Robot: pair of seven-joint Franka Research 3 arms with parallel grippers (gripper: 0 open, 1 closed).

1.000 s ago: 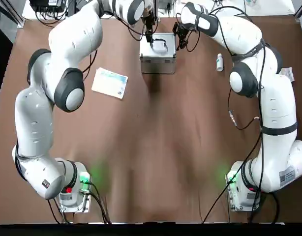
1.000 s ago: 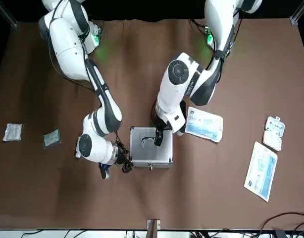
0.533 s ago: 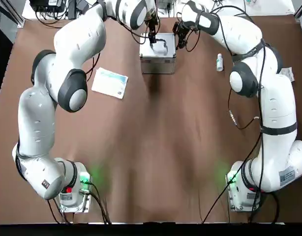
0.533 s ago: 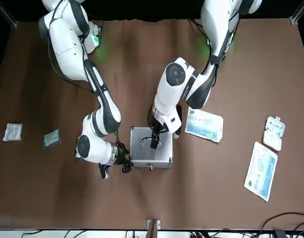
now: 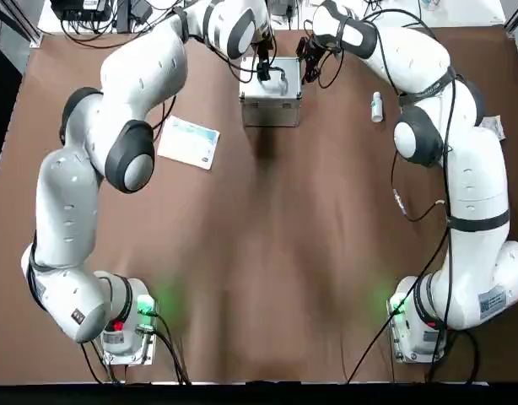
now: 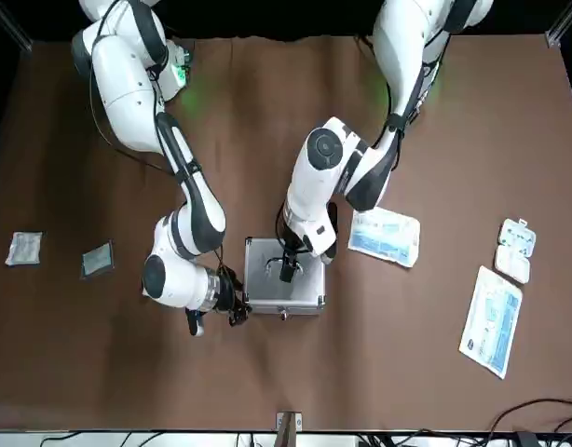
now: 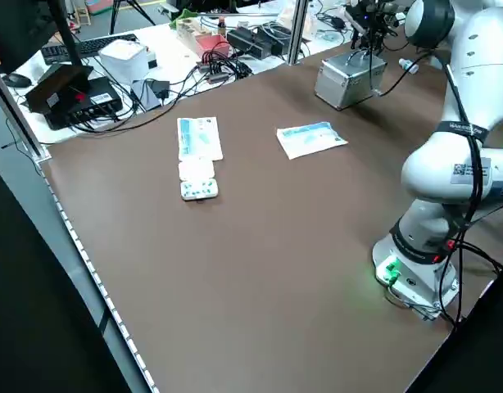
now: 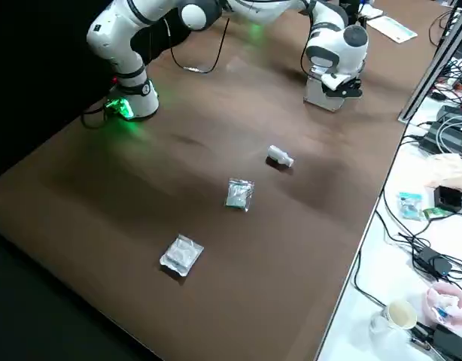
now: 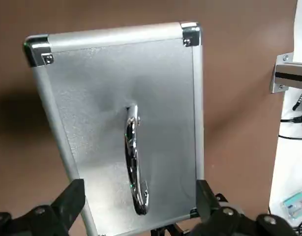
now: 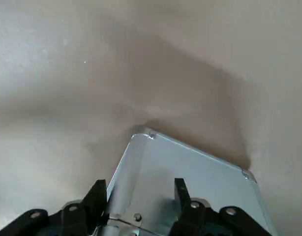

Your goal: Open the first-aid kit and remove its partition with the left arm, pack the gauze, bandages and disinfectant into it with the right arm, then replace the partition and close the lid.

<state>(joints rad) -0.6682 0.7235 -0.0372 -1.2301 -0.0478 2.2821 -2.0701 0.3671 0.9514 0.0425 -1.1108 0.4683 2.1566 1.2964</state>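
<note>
The first-aid kit (image 5: 271, 101) stands closed at the far middle of the table, a small silver case. Its lid (image 9: 116, 98) carries a thin loop handle (image 9: 134, 162). My left gripper (image 5: 261, 67) hangs just over the lid by the handle, open, with its fingertips (image 9: 75, 194) wide on either side of it. My right gripper (image 5: 310, 63) sits part shut against the case's right side, its fingers (image 10: 97, 196) astride the case's edge (image 10: 141, 142). The disinfectant (image 5: 376, 107) lies right of the case. Two small packets (image 6: 97, 260) (image 6: 23, 248) lie farther right. The partition is hidden inside.
A flat blue-white carton (image 5: 188, 142) lies left of the case. Another carton (image 6: 492, 320) and a white blister pack (image 6: 516, 249) lie near the table's far left. Cables and boxes (image 7: 112, 74) crowd the bench beyond the table's far edge.
My left gripper has shifted a little across the lid towards the handle, and the left arm's elbow has swung. The right gripper and the case have stayed put.
</note>
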